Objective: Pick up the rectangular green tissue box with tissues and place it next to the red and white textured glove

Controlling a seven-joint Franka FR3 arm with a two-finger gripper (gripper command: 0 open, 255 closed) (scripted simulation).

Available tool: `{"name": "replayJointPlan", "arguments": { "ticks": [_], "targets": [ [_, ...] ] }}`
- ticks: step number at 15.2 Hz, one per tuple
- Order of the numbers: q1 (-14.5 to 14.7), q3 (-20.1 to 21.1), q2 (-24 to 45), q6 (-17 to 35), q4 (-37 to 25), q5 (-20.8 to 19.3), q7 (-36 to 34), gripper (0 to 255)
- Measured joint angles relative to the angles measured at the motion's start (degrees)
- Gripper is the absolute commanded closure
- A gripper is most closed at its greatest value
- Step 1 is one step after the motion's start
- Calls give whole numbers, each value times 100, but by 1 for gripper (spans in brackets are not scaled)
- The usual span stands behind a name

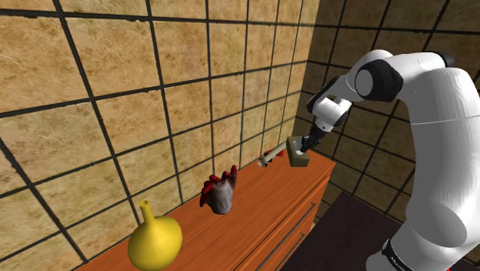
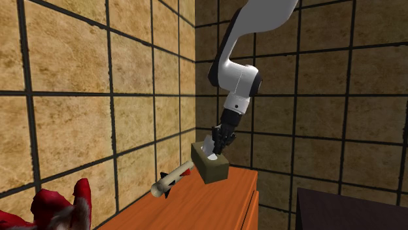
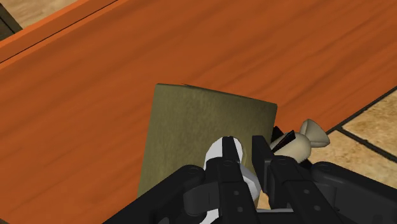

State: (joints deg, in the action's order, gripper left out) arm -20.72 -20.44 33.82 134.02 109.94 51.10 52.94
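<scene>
The olive-green tissue box (image 2: 210, 166) hangs tilted at the far end of the wooden dresser top (image 2: 209, 206), just above it or touching with one edge. My gripper (image 2: 218, 147) is shut on the white tissue (image 3: 224, 156) sticking out of the box's top. In the wrist view the box (image 3: 197, 124) lies directly under the fingers (image 3: 264, 159). In the shoulder view the gripper (image 1: 303, 147) holds the box (image 1: 298, 158) near the corner of the walls. The red and white glove (image 1: 219, 192) stands mid-dresser, well away from the box; its red edge (image 2: 62, 208) also shows.
A cream rocket-shaped toy (image 1: 270, 158) with red fins lies against the tiled wall beside the box, also seen as the toy (image 2: 171, 181). A yellow gourd (image 1: 154, 241) stands at the dresser's near end. Tiled walls (image 1: 115, 92) bound the dresser's back and far end.
</scene>
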Motion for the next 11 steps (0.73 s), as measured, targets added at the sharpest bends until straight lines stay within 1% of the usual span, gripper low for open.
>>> {"name": "replayJointPlan", "arguments": {
  "ticks": [11],
  "targets": [
    [191, -275, -638, -391, 97, -506, -492, 255]
  ]
}}
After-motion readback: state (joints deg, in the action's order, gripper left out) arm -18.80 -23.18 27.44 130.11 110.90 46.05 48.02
